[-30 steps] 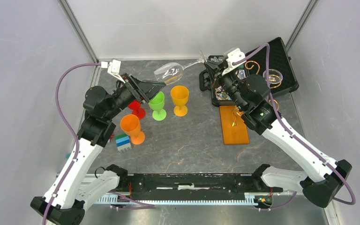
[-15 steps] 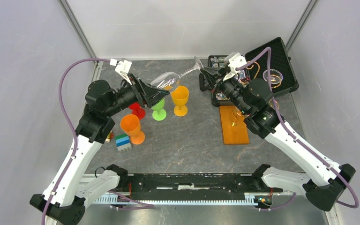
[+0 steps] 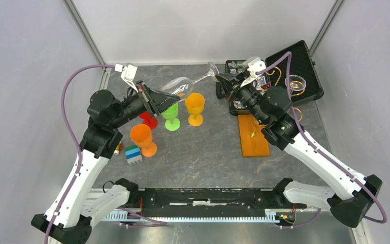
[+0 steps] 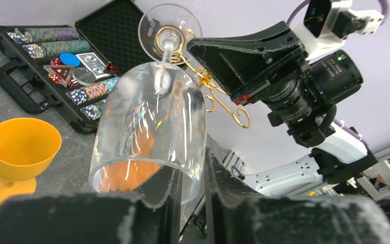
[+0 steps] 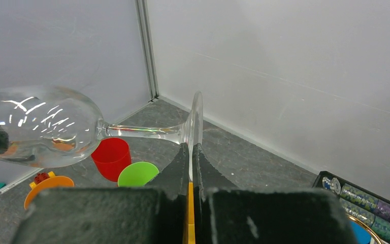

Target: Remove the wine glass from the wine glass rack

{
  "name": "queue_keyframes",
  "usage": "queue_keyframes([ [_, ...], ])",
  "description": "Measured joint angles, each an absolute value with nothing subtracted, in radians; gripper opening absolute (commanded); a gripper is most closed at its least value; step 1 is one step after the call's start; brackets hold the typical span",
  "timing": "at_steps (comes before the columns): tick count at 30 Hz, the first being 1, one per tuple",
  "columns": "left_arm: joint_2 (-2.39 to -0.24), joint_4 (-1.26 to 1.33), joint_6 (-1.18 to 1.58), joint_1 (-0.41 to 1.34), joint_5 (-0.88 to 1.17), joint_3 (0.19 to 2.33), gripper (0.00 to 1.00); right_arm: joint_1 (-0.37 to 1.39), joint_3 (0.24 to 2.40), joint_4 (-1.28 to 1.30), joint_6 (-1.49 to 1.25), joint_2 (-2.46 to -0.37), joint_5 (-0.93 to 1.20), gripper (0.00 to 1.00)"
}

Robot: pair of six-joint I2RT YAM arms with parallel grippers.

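The clear wine glass (image 3: 176,86) hangs sideways in the air above the coloured cups, off the wine glass rack. Its bowl (image 4: 152,117) points to the left and its foot to the right. My right gripper (image 3: 219,77) is shut on the edge of the foot (image 5: 197,119). My left gripper (image 4: 193,170) straddles the bowl's rim, one finger inside and one outside, closed on the glass wall. The rack's wooden base (image 3: 253,135) lies under my right arm, and its gold wire curls (image 4: 223,104) show behind the glass.
Yellow (image 3: 194,107), green (image 3: 171,115), red (image 3: 149,120) and orange (image 3: 143,138) goblets stand under the glass, with stacked blocks (image 3: 133,154) near them. An open black case (image 3: 299,61) of poker chips lies at the back right, with a small clear dish (image 3: 295,84) on it.
The glass has tilted and dropped a little toward the left arm. My left gripper has come up to the bowl and narrowed over its rim. The right grip has held.
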State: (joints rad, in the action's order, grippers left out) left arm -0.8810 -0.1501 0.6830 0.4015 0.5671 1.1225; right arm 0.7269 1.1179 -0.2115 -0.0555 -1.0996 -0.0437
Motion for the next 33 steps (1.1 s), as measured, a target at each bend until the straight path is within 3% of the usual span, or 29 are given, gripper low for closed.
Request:
queue_keyframes([
  [3,-0.876,-0.134,0.692,0.403,0.563,1.122,0.03,0.727,1.115,-0.217,-0.067,-1.103,-0.047,0.0],
  [10,-0.872,-0.121,0.701,0.408,0.556,1.122,0.02,0.727,1.114,-0.22,-0.08,-1.11,-0.053,0.01],
  [14,-0.866,-0.133,0.698,0.41,0.543,1.122,0.02,0.728,1.114,-0.216,-0.077,-1.111,-0.053,0.23],
  [17,-0.86,-0.178,0.676,0.41,0.501,1.127,0.02,0.73,1.114,-0.218,-0.065,-1.111,-0.054,0.47],
  [20,-0.863,-0.271,0.632,0.408,0.442,1.145,0.02,0.73,1.114,-0.222,-0.049,-1.11,-0.052,0.61],
  [33,-0.933,-0.824,0.295,0.406,0.457,1.351,0.02,0.731,1.114,-0.163,0.118,-0.989,-0.1,0.77],
])
